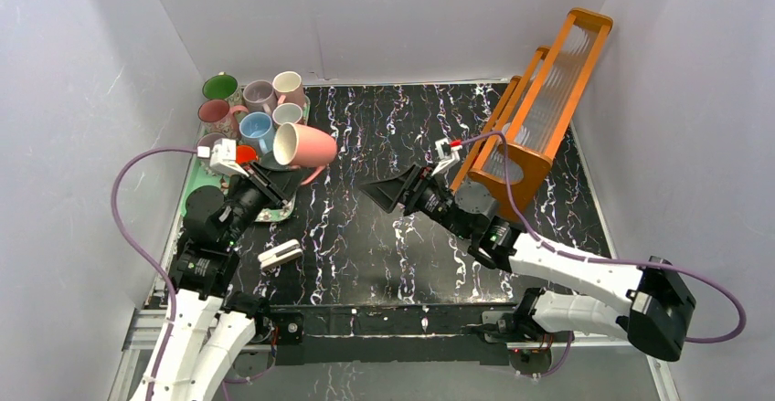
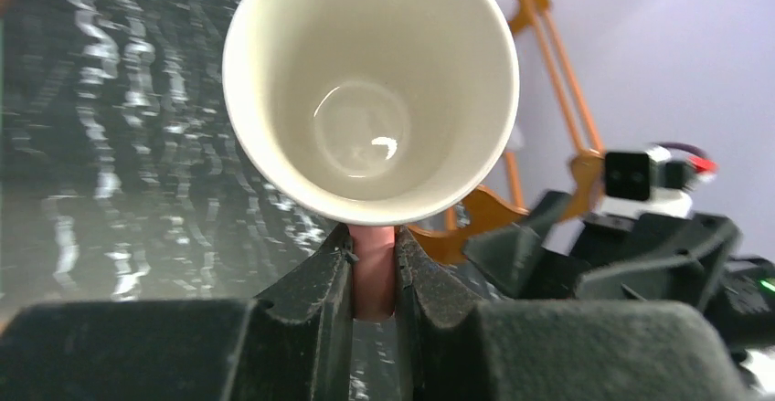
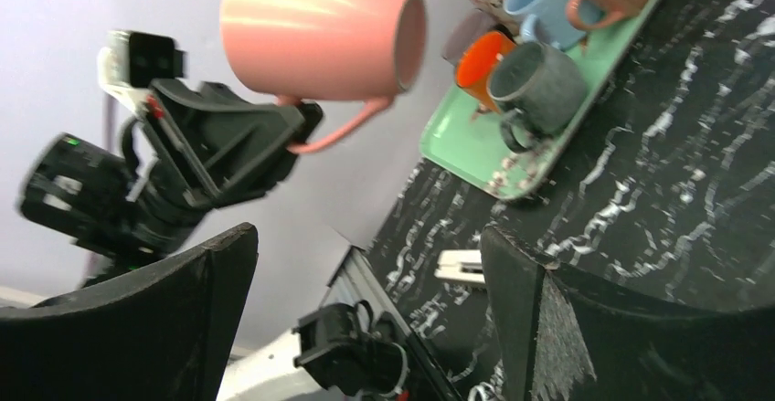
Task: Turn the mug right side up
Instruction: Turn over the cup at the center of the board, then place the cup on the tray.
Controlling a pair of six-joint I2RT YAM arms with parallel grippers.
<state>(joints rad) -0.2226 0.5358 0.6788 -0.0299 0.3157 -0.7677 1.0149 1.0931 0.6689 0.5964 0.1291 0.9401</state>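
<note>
Left gripper [image 2: 373, 264]: clenched on the mug's handle [image 3: 343, 127], one finger on each side of the pink loop; nothing else is between them.
Mug [image 1: 306, 145]: pink outside, cream inside, held in the air above the tray [image 3: 454, 156], over the tray's edge that faces the open desk; it touches neither tray nor desk.
Mug axis: lies close to level, neither inverted nor upright.
Mug mouth: faces back along the left arm, toward the tray side; the left wrist view looks straight into the empty bowl.
Mug base: points away from the tray, toward the rack [image 1: 539, 100].
Handle: on the front side, reaching sideways into the grip.
Done, as I judge it: mug picked up and tipped about halfway over.
Left to do: roll on until the mouth faces up, set the base down, let go.
Other mugs [image 1: 256, 109]: crowded on the tray, mouths up, beside and behind the held one.
Right gripper [image 1: 395, 191]: released, fingers spread wide and empty, off the tray on its desk side, aimed at the mug.
Desk [image 1: 366, 237]: black with pale marbling, under the tray and rack.
</note>
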